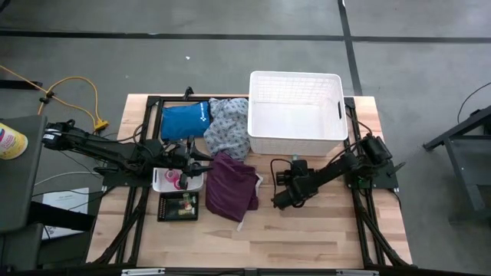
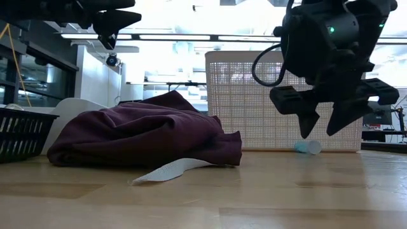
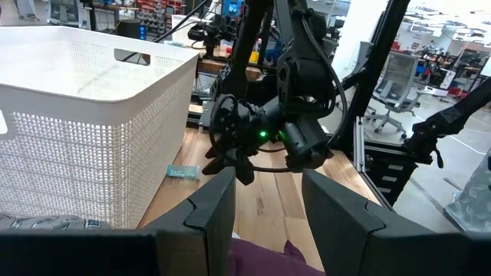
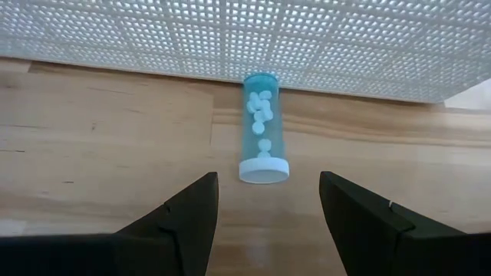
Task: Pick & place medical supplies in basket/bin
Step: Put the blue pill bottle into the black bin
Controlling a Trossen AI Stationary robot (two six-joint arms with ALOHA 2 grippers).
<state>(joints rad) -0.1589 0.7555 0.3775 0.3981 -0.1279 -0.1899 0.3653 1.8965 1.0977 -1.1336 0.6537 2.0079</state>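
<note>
By basket [image 4: 230, 31]: vial [image 4: 263, 126], tool [image 4: 265, 222] clear.

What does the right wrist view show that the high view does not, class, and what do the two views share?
Only the right wrist view: a blue vial with white pieces inside and a white cap, lying on its side against the basket wall. Only the high view: the maroon cloth, the blue pouch, the small black crate and the left gripper. Both: the white basket, the wooden table and the open right gripper.
</note>
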